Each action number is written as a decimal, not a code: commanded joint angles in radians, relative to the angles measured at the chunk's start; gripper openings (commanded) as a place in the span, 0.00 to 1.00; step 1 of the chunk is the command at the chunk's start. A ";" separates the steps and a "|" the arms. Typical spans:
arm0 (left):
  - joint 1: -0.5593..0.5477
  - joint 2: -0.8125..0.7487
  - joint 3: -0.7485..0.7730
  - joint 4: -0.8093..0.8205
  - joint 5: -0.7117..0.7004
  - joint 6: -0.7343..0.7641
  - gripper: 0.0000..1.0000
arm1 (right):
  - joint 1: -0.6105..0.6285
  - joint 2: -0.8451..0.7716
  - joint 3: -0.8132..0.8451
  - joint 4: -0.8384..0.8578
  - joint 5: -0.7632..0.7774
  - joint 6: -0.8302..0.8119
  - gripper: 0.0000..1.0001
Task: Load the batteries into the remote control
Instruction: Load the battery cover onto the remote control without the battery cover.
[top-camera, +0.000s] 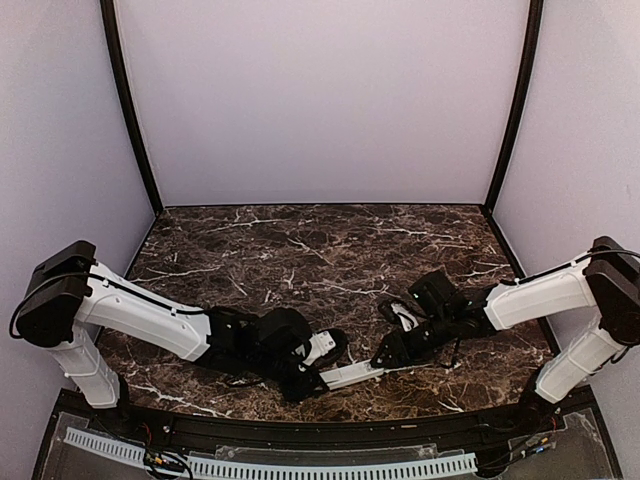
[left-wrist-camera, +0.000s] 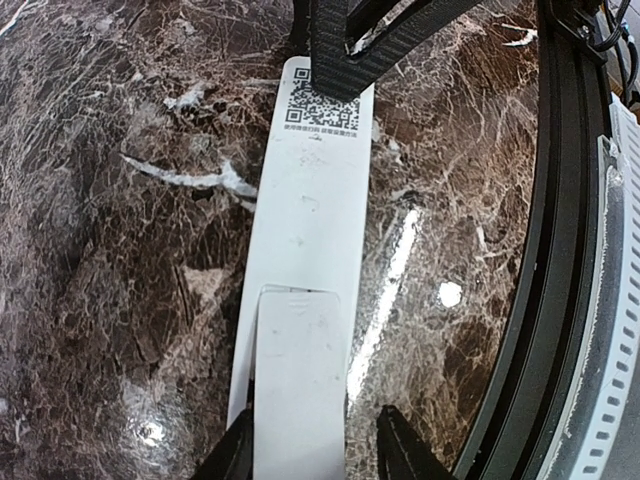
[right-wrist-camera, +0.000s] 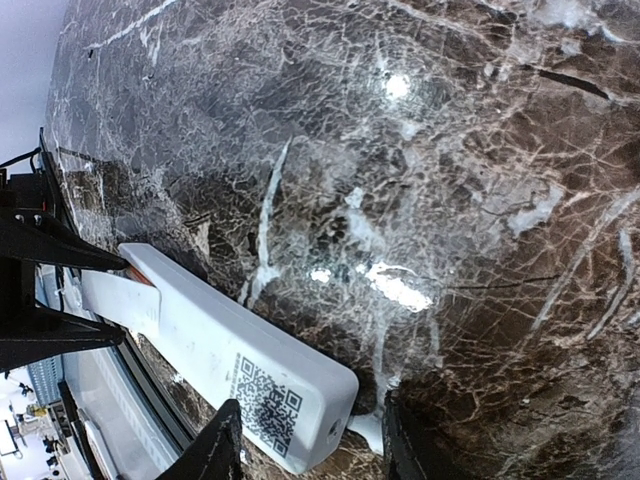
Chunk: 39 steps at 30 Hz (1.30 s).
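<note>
The remote control (top-camera: 352, 374) lies label side up on the marble near the front edge, between my two grippers. In the left wrist view its QR label (left-wrist-camera: 322, 103) is at the far end, and a flat white cover (left-wrist-camera: 298, 390) lies on the near end. My left gripper (left-wrist-camera: 318, 442) straddles that end, open; its right finger (left-wrist-camera: 405, 452) stands clear of the plastic. My right gripper (right-wrist-camera: 310, 440) is open around the QR end (right-wrist-camera: 268, 402), with a gap at its right finger (right-wrist-camera: 412, 445). A sliver of orange (right-wrist-camera: 141, 276) shows at the cover's edge; the batteries are otherwise hidden.
The dark marble table (top-camera: 320, 250) stretches back to pale enclosure walls. A black rail (left-wrist-camera: 560, 300) and a white perforated strip (left-wrist-camera: 622, 330) run along the front edge, just right of the remote in the left wrist view.
</note>
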 joint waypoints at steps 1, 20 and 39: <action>-0.001 0.004 0.008 -0.055 -0.013 0.025 0.40 | 0.008 -0.012 0.021 -0.005 -0.004 -0.019 0.45; -0.002 -0.058 -0.023 -0.023 -0.017 0.063 0.42 | 0.016 -0.007 0.022 0.008 -0.026 -0.022 0.45; -0.002 -0.122 -0.039 -0.023 0.017 0.117 0.52 | 0.025 -0.022 0.027 0.001 -0.026 -0.023 0.44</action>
